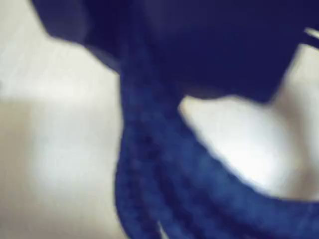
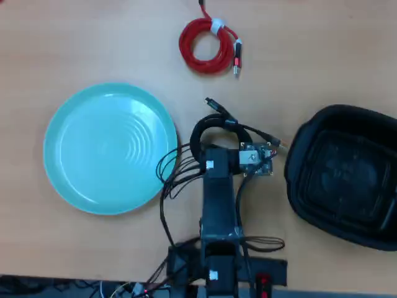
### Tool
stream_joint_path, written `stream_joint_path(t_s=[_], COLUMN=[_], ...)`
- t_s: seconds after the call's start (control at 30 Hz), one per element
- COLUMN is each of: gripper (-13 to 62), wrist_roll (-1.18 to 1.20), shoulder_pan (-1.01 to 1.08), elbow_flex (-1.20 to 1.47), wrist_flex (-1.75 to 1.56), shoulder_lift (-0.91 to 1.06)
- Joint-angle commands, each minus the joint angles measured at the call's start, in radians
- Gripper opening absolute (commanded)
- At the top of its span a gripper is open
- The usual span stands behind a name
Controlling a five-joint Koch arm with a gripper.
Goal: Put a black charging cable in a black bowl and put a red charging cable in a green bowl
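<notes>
The black charging cable (image 2: 214, 121) is held coiled in my gripper between the two bowls, its plug end pointing up in the overhead view. My gripper (image 2: 215, 144) has hold of this coil, its fingers hidden under the arm's head. The wrist view is blurred and shows dark strands of the cable (image 1: 149, 164) very close to the lens. The red charging cable (image 2: 208, 46), bound by a white tie, rests at the top of the table. The green bowl (image 2: 111, 149) sits on the left and the black bowl (image 2: 344, 174) on the right, both with nothing in them.
The arm's body and base (image 2: 218, 248) run down to the bottom edge. Loose black robot wires (image 2: 173, 177) spill left toward the green bowl's rim. A small circuit board (image 2: 257, 158) sticks out on the arm's right.
</notes>
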Motion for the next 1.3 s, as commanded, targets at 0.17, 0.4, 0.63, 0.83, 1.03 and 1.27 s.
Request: stream_joint_path(t_s=[0.17,0.4,0.63,0.83,1.03,1.27], gripper=[-5.8,-5.9,-5.9,-5.8,-5.8,-5.9], wrist_roll=[-0.044,-0.041,-0.067,-0.071,-0.075,-0.071], shoulder_pan=[-0.005,-0.029,-0.023,-0.014,0.003,-0.002], elbow_flex=[-0.954,-1.189,-1.258,-1.166,-0.779,-0.782], wrist_flex=[-0.006,0.265,0.362,0.41,0.365,0.249], shoulder_lift=[0.005,-0.031,-0.038,0.16,0.403,0.402])
